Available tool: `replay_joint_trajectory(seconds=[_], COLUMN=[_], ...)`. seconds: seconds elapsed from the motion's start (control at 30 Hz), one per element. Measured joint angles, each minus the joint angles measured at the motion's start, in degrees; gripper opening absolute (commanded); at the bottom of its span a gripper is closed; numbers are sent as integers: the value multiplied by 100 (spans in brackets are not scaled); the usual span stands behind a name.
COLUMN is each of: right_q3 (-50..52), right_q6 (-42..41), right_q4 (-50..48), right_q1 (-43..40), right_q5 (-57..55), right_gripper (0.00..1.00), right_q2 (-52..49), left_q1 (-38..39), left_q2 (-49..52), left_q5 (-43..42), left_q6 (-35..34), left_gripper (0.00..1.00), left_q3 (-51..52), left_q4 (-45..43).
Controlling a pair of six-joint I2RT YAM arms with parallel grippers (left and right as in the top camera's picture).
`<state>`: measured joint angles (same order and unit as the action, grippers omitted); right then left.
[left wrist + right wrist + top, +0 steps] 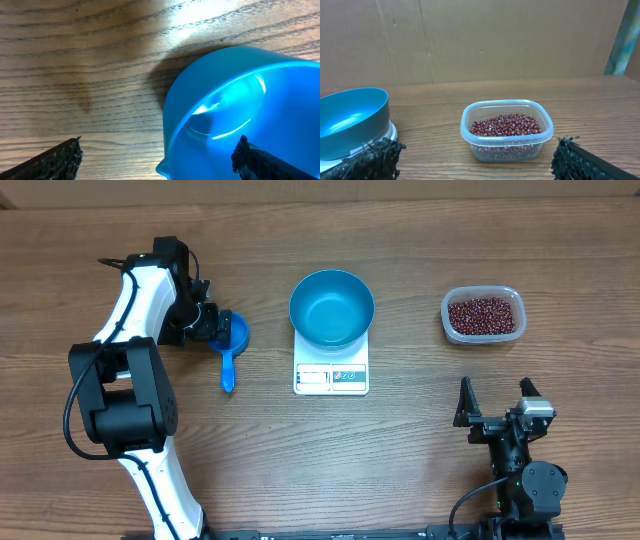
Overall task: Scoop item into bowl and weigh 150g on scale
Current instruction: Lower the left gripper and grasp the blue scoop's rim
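The left arm [135, 290] rises along the left side of the overhead frame, bends at a black elbow in the lower left, and turns at the upper left so that its wrist points toward the centre. The left pincer [207, 321] stands wide at the cup of a small blue scoop [231, 340], whose handle runs toward the bottom of the frame. In the left wrist view one dark finger [57, 159] sits over bare wood at the lower left. The other sits at the lower right, in front of the cup's hollow, so the near wall of the cup lies between the jaws. Whether either finger touches the scoop cannot be told.

The right arm [530, 480] is folded low in the lower right corner of the overhead view. The right pincer [496, 395] is spread wide, holds nothing, and points toward the top of the frame. Its wrist camera looks level across the worktop [400, 460].

The beans [483, 315] fill a clear tub [510, 298] at the upper right, well apart from both pincers. The blue bowl [332, 308] sits upright on the white scale [331, 377] at the centre, overhanging its back edge and sides. The display strip shows in front of the bowl, and its inside looks bare.
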<state>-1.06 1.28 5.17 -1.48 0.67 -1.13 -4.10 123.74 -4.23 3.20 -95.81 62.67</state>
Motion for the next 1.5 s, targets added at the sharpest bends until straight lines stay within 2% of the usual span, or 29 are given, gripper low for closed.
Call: replay_joint_trajectory(seconds=[1.5], right_q3=[0], right_q6=[4], right_q4=[0], right_q1=[0], right_q5=[-2], right_gripper=[100], right_q2=[0], left_q1=[0], left_q2=[2], left_q5=[133], left_q6=[0], left_gripper=[99], left_q3=[33], left_q4=[-426])
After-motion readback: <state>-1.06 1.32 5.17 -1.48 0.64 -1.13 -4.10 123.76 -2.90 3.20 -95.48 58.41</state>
